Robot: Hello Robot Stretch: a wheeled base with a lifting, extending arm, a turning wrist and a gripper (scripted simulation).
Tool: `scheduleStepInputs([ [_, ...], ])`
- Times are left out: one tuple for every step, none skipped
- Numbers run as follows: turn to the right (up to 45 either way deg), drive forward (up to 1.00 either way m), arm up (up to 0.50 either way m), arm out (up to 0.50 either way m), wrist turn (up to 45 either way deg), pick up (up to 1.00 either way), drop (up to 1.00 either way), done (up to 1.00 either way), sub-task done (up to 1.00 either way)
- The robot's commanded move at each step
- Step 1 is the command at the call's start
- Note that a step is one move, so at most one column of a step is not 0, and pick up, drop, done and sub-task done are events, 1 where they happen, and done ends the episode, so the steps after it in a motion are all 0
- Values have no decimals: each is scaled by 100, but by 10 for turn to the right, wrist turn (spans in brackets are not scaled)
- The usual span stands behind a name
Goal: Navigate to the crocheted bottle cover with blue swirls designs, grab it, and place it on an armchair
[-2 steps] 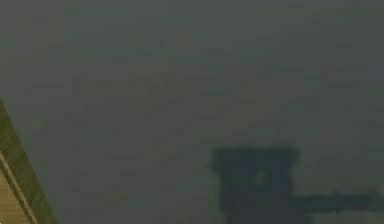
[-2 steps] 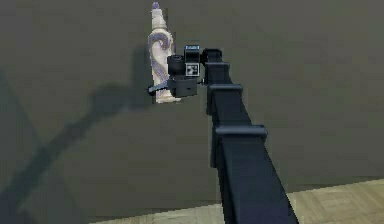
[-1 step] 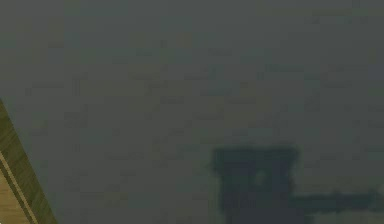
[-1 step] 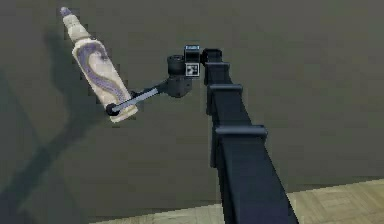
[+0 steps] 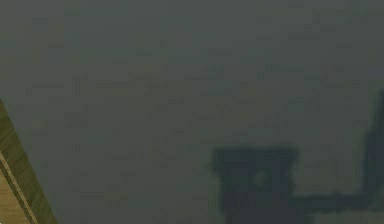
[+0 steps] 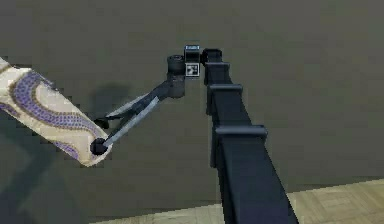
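At the left of the arm side view, the crocheted bottle cover point(image 6: 40, 108), cream with blue swirls, hangs tilted against a dark grey wall point(image 6: 300, 50), clear of the wooden floor point(image 6: 340, 200). The gripper point(image 6: 100, 137) holds its lower end, reaching left from the dark arm point(image 6: 235, 130).

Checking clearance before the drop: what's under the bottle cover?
Under and behind the bottle cover is a bare dark grey surface, with a wooden strip along the bottom edge. Its left end runs off the picture, so anything there is unseen.
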Motion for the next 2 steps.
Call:
scheduleStepInputs([
  [0, 0, 0, 0, -210, 0, 0, 0, 0],
  [0, 0, 0, -34, 0, 0, 0, 0, 0],
])
